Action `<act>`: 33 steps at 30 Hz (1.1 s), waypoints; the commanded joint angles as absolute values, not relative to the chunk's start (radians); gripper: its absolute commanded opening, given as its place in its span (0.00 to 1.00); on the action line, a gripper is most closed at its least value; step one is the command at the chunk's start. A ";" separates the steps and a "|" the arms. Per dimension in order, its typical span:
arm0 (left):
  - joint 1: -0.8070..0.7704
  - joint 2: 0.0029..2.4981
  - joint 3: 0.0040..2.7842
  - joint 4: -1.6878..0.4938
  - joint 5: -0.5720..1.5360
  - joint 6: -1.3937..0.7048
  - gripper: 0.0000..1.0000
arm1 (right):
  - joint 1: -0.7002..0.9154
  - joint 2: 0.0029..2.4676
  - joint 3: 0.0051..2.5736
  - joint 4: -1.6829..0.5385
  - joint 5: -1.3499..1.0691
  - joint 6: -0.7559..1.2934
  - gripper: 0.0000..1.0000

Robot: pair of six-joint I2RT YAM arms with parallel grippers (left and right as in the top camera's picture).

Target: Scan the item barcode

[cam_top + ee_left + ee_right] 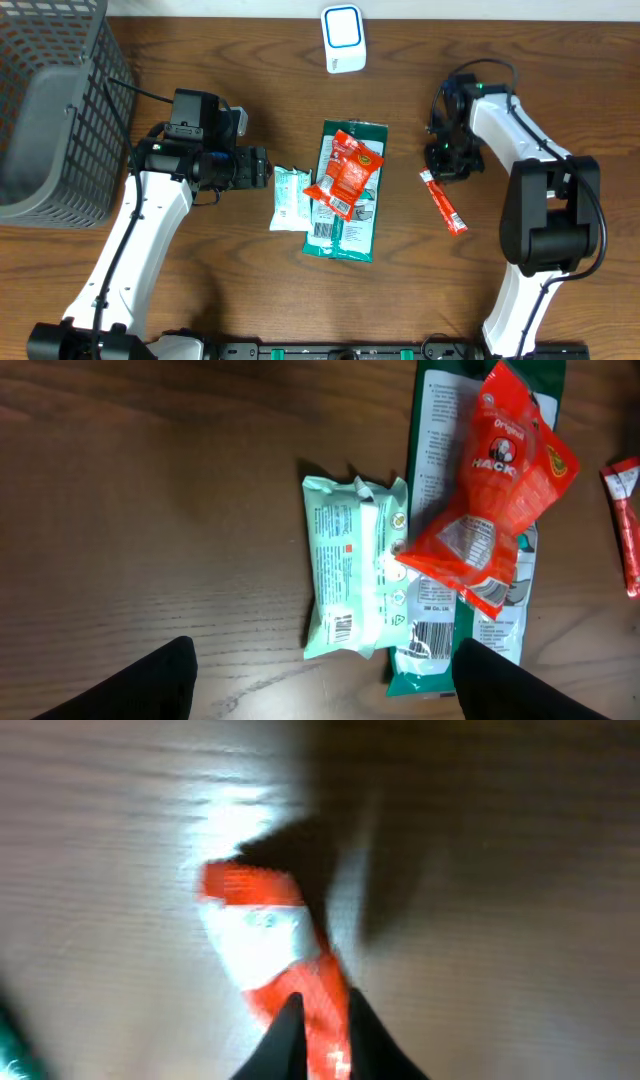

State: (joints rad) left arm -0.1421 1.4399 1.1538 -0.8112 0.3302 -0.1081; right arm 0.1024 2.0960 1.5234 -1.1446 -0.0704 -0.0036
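Red stick packet [443, 203]: lies flat and slanted on the wooden table [230, 290]. Its upper end is at the right gripper's fingertips, and the rest trails away from them towards that arm's base.
Right gripper [325, 1042]: the fingers are drawn close together and are just above the red strip of the packet, not holding it. The wrist view is blurred. The packet's white-and-red end stretches out ahead of the tips.
Left gripper [320, 695]: released, with the fingers [140, 685] spread wide and only bare wood in the gap between them.
Pale green wipes pack [355, 575]: straight ahead of the left fingers, just past the gap. Its barcode end is the end nearest the tips.
Dark green pouch [345, 235]: just beyond the wipes pack as seen from the left fingers, and edge to edge with it. Whether the two overlap cannot be told. It lies between the two grippers.
Red-orange snack bag [345, 175]: lies tilted on top of the dark green pouch. One corner reaches over the wipes pack.
White scanner [342, 38]: upright at the far side of the table, well apart from both sets of fingers.
Grey wire basket [50, 100]: behind the left gripper, on the side away from where its fingers point.
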 commanded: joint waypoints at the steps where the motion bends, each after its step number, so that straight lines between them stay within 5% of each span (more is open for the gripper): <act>1: -0.141 1.431 1.164 -0.815 0.324 -0.114 0.82 | 0.112 2.091 1.694 -1.245 -0.080 0.007 0.16; 4: -0.141 1.431 1.164 -0.815 0.324 -0.114 0.82 | 0.110 2.088 1.734 -1.308 -0.080 0.013 0.18; 9: -0.141 1.431 1.164 -0.815 0.324 -0.114 0.82 | 0.107 2.089 1.665 -1.323 -0.056 0.076 0.08; 18: -0.141 1.431 1.164 -0.815 0.324 -0.114 0.82 | 0.088 2.089 1.425 -1.173 0.194 0.287 0.08; 33: -0.141 1.431 1.164 -0.815 0.324 -0.114 0.82 | 0.105 2.089 1.362 -1.153 -0.342 0.105 0.06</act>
